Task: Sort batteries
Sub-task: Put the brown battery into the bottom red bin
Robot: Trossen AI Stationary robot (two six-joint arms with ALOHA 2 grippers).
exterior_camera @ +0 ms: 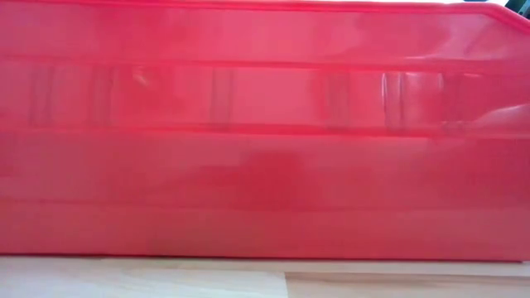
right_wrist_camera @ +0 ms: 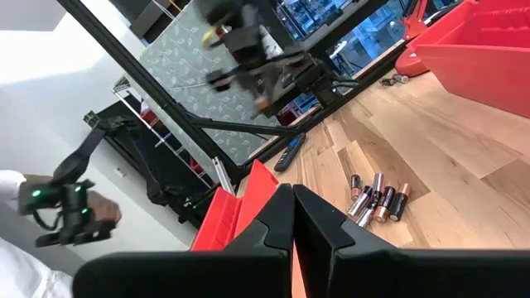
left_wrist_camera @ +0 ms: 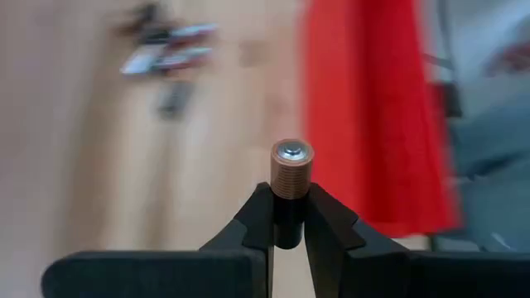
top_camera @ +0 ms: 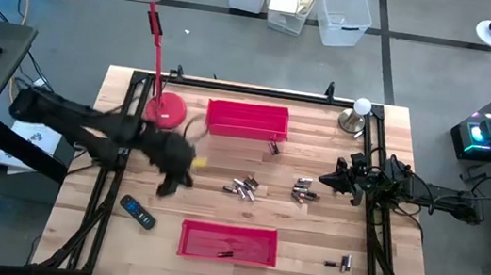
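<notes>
My left gripper (top_camera: 191, 160) is over the table's left middle and is shut on one battery (left_wrist_camera: 291, 165) with a copper-coloured end. Loose batteries lie in small heaps at the table's middle (top_camera: 241, 186) and right of it (top_camera: 303, 191). Two batteries lie by the far red tray (top_camera: 248, 119), and two more lie at the near right (top_camera: 340, 261). A second red tray (top_camera: 228, 242) stands near the front edge and fills the low view (exterior_camera: 265, 132). My right gripper (right_wrist_camera: 292, 203) is shut and empty at the table's right (top_camera: 326, 178). My left gripper pinches the battery's dark body (left_wrist_camera: 288, 222) between its two fingertips. The battery lies across the fingers, and its copper-coloured end (left_wrist_camera: 291, 170) faces the wrist camera. The fingers point toward the table's right. The battery is lifted clear of the table.
A black handset (top_camera: 137, 211) lies at the near left. A red lamp's base (top_camera: 166, 108) stands at the far left and a white bulb-like thing (top_camera: 361, 105) at the far right. A person's hand on a controller (right_wrist_camera: 70, 211) shows beyond the table.
</notes>
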